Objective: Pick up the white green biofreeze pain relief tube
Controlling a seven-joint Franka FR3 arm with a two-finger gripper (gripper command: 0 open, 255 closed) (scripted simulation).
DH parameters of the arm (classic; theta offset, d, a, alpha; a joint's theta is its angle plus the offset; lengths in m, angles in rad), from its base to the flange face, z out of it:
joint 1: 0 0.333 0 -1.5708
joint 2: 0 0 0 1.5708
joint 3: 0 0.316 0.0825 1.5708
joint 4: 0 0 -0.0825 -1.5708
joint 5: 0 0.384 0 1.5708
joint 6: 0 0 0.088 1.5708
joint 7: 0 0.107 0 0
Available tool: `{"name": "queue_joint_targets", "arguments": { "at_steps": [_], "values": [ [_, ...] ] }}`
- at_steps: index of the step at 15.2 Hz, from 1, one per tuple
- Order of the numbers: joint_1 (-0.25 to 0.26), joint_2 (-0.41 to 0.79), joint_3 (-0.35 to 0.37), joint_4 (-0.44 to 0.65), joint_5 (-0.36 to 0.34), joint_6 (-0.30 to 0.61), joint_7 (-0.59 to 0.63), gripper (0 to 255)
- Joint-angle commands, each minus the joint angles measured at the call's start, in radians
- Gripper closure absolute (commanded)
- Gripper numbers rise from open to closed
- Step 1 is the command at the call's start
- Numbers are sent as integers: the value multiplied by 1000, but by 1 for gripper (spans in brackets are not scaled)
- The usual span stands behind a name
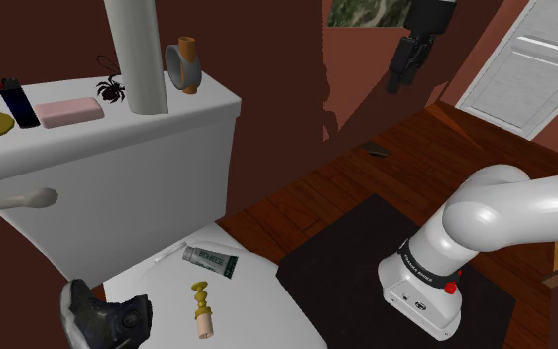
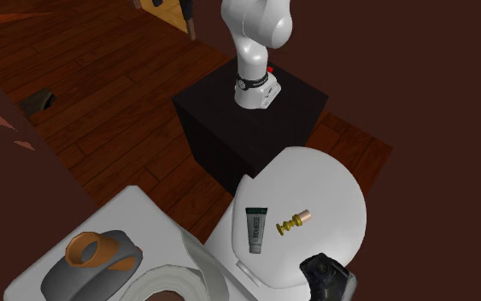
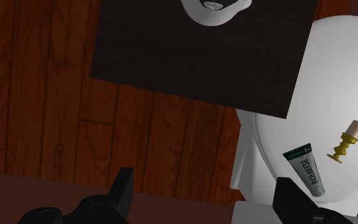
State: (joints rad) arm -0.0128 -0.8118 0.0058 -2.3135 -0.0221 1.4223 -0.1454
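tube (image 3: 305, 170) white-green | peg (image 3: 345, 142) yellow-tan | toilet lid (image 3: 336, 63) white | stand (image 3: 203, 57) black | floor (image 3: 44, 95) red-brown

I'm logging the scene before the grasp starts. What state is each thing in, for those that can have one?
Pincer: open, holding nothing.
Biofreeze tube: lying flat on the toilet lid, not held.
Toilet lid: down.
Yellow screw-shaped piece: lying on its side on the lid, apart from the tube.
Door: shut.
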Motion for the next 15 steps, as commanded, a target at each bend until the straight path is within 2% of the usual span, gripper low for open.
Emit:
{"name": "queue_joint_targets", "arguments": {
  "at_steps": [1, 8, 15],
  "values": [
    [0, 0, 0, 0, 0, 0, 0, 0],
    [59, 6, 51, -200, 66, 242, 3, 0],
    [129, 90, 113, -346, 137, 510, 0, 0]
  ]
}}
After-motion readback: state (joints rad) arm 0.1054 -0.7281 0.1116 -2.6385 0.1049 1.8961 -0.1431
